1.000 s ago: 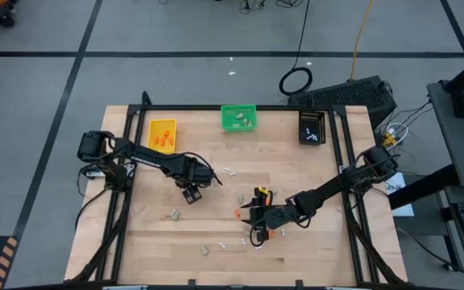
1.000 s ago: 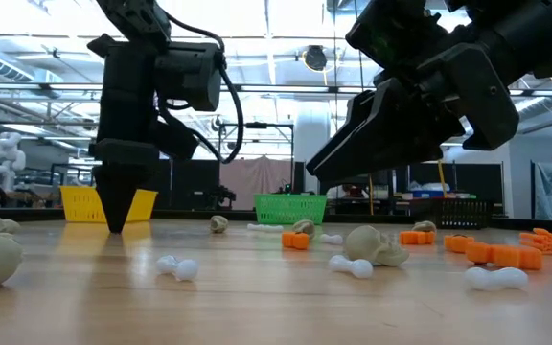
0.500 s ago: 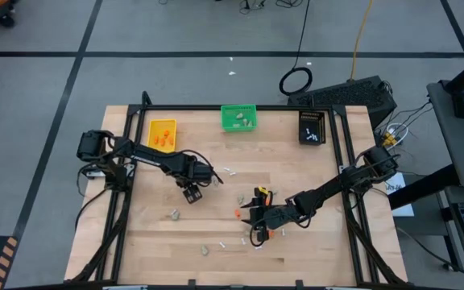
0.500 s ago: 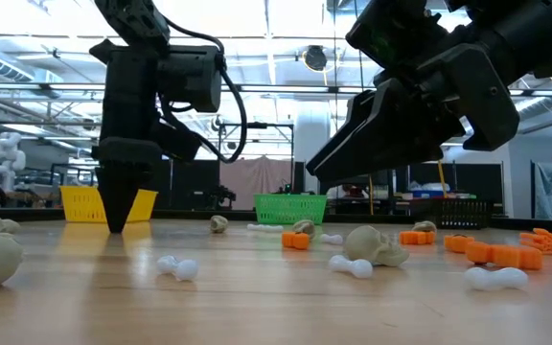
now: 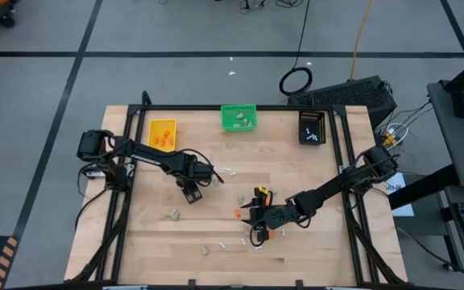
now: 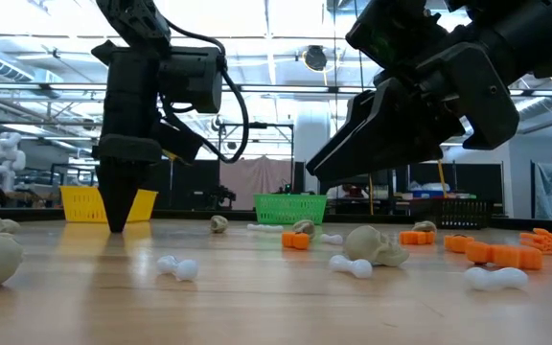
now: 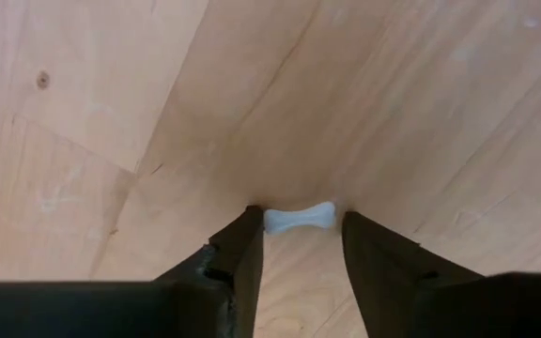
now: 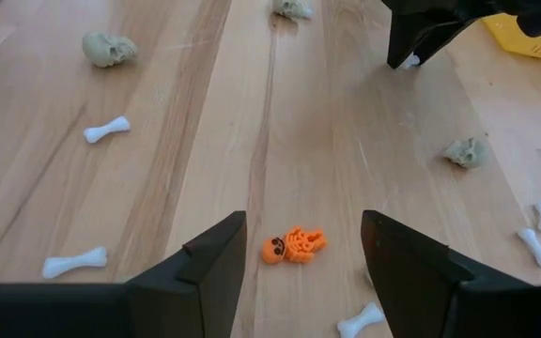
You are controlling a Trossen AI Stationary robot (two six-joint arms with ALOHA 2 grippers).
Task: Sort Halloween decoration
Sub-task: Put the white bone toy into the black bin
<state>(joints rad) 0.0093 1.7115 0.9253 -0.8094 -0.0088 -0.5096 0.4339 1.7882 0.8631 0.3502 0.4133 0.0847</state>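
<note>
My left gripper points straight down at the table's left middle, its tips at the wood. A small white bone lies flat between its fingers, which stand a little wider than the bone is long. My right gripper hovers open, slanting down, over the middle of the table, with an orange skeleton on the wood below the gap between its fingers. More white bones, beige skulls and orange bits lie scattered about. My left gripper comes from above with its fingers at the two ends of the bone, which lies flat on the table. One fingertip meets one end of the bone. At the other end a narrow gap shows beside the other fingertip.
A yellow bin, a green bin and a black bin stand along the far edge. Loose pieces lie mostly in the table's middle and near half. Black frame rails run along the table's left and right edges.
</note>
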